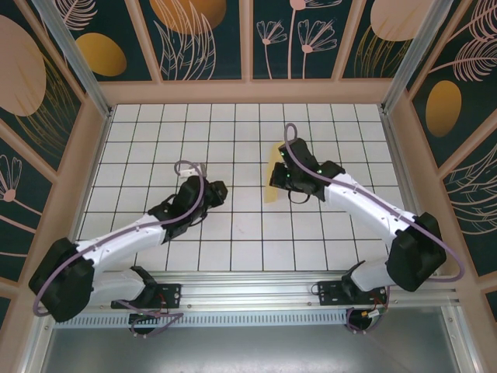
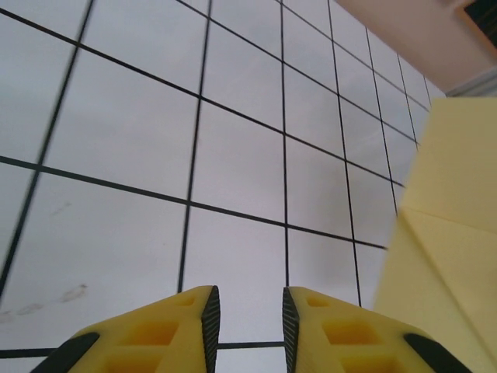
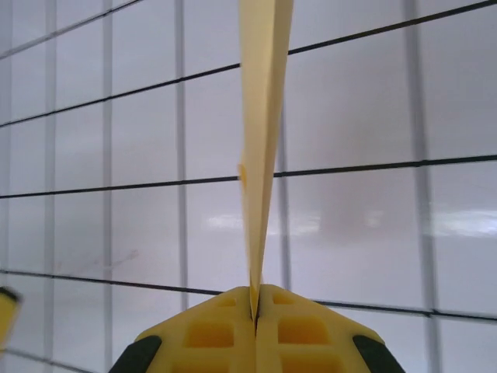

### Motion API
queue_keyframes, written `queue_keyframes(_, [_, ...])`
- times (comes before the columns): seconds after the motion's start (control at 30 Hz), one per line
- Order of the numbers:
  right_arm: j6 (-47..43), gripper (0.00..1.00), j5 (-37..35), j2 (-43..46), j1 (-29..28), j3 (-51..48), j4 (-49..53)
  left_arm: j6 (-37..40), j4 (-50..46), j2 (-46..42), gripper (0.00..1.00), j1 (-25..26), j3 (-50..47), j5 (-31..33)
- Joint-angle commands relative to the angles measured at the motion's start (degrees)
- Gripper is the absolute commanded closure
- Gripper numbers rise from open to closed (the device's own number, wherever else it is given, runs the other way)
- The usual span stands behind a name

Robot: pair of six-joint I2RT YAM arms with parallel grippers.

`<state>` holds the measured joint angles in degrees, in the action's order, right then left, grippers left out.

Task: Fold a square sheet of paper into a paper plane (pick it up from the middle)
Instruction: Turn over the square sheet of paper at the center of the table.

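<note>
The right hand (image 3: 256,309) is pinched shut on one end of the folded paper (image 3: 262,116), which stands on edge and runs away from the fingers, right of centre over the counter (image 1: 233,233). The left hand (image 2: 247,318) hovers just left of it, jaws narrowly apart and empty. Edge-on, it is hard to tell whether the plane is finished. To sharpen the ridge, the left hand should close beside that grip and slide outward, keeping both layers aligned.
</note>
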<state>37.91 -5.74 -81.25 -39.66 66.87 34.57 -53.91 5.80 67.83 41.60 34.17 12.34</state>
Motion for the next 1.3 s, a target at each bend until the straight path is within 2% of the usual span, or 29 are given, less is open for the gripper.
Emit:
queue_keyframes(0.0, [3.3, 0.98, -20.9, -6.1, -3.9, 8.0, 29.6, -1.9, -2.2, -4.4, 0.68, -0.4, -3.2, 6.5])
queue_keyframes(0.1, [9.7, 0.98, -27.2, -13.9, -8.4, 14.5, 40.9, -3.2, -3.7, -9.2, 0.66, -0.7, -5.9, 9.6])
queue_keyframes(0.2, [12.1, 0.96, -27.3, -20.9, -11.6, 18.3, 44.0, -4.5, -6.4, -15.0, 0.66, -1.0, -8.4, 13.3])
queue_keyframes(0.37, [10.8, 0.92, -21.5, -31.3, -14.5, 23.9, 40.0, -6.9, -12.3, -26.7, 0.64, -1.2, -12.4, 19.6])
queue_keyframes(0.53, [7.4, 0.9, -13.9, -43.7, -15.9, 33.2, 36.5, -8.0, -17.5, -36.4, 0.62, -1.3, -14.4, 22.2])
queue_keyframes(0.7, [2.6, 0.8, -4.6, -50.2, -16.5, 43.3, 31.6, -6.8, -21.1, -38.3, 0.61, -1.4, -13.2, 22.6])
queue_keyframes(0.8, [0.8, 0.62, -1.3, -45.7, -16.1, 44.1, 26.6, -6.0, -19.7, -37.0, 0.6, -1.4, -12.3, 20.6])
queue_keyframes(0.87, [0.4, 0.59, 0.9, -39.4, -14.8, 39.2, 20.7, -5.3, -16.4, -35.2, 0.59, -1.4, -12.2, 18.2])
queue_keyframes(0.9, [0.3, 0.53, 2.8, -35.2, -13.8, 34.9, 15.9, -4.5, -14.1, -33.5, 0.59, -1.4, -12.1, 16.5])
queue_keyframes(0.97, [0.0, 0.51, 4.6, -26.8, -11.1, 24.9, 7.2, -2.5, -9.3, -28.8, 0.59, -1.4, -11.3, 11.8])
queue_keyframes(1.13, [3.5, 0.5, 11.0, -6.5, 0.1, -3.7, -15.2, 2.2, 1.9, -8.3, 0.66, -1.4, -4.3, -4.1])
queue_keyframes(1.2, [3.5, 0.51, 17.0, -0.2, 4.2, -15.2, -26.5, 3.6, 5.1, 0.9, 0.7, -1.4, -0.1, -11.3])
queue_keyframes(1.27, [2.8, 0.51, 23.0, 2.5, 7.7, -22.0, -32.4, 4.6, 7.1, 9.6, 0.75, -1.4, 4.8, -17.6])
